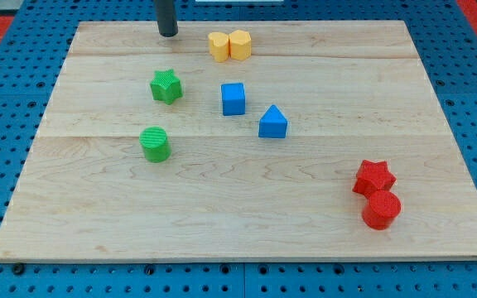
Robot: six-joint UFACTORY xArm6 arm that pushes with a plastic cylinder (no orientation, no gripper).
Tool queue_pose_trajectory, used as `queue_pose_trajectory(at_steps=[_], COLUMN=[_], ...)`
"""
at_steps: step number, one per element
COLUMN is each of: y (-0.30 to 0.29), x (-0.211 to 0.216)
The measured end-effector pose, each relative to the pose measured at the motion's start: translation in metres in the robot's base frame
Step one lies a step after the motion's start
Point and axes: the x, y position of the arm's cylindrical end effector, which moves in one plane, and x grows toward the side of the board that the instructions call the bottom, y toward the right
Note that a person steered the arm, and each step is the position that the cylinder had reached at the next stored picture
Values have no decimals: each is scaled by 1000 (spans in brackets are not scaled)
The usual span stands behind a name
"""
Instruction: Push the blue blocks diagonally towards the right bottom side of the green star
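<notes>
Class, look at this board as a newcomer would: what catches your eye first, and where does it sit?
Two blue blocks, a cube and a triangular one, sit mid-board, right of the green star. A red star and red cylinder touch at the view's bottom right. My tip stands at the top edge, above the green star.

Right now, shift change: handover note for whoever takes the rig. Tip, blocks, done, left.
My tip sits near the board's top edge, above the green star and to the view's left of the two yellow blocks; it touches no block.
The blue cube is to the view's right of the star, roughly level with it; the blue triangular block is further right and lower.
Done: nothing evident, neither blue block is being pushed.
Left: push both blue blocks to the star's lower right.
</notes>
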Motion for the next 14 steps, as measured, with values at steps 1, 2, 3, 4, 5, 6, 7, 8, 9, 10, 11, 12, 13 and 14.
queue_pose_trajectory(at_steps=[1, 2, 3, 4, 5, 6, 7, 8, 9, 10, 11, 12, 13, 14], y=[-1, 4, 50, 138, 186, 166, 187, 240, 231, 181, 143, 124, 156, 157], x=[4, 39, 82, 81, 126, 142, 146, 188, 214, 214, 214, 214, 190, 151])
